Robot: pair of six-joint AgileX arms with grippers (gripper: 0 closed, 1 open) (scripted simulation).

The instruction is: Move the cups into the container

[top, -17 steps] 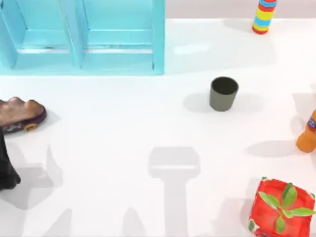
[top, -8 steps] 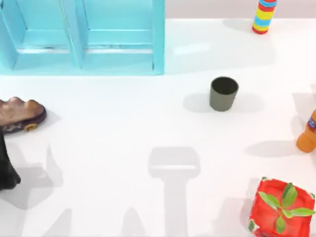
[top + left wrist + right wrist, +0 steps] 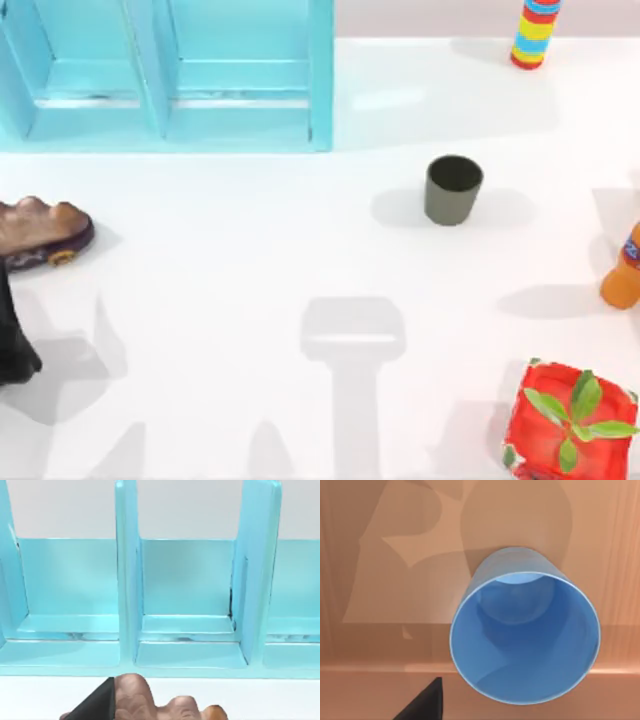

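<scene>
Two cups show. One, the olive-grey cup [image 3: 453,189], stands upright on the white table [image 3: 250,260], mouth up, its long axis vertical, right of centre and well clear of the pale blue container [image 3: 165,75] at the back left. It is a plain, smooth, tapered tumbler without a handle. The blue cup [image 3: 525,630] appears in the right wrist view, seen straight down its round open mouth, narrow base farthest from the camera, over a tan, wood-toned surface; whether the right gripper holds it I cannot tell, as just a dark finger tip [image 3: 422,702] shows beside its rim. The left arm [image 3: 12,345] sits at the table's left edge near a lumpy brown object [image 3: 40,232]; its claw's opening I cannot tell either. The left wrist view faces the container's glossy, upright-walled compartments [image 3: 185,600].
</scene>
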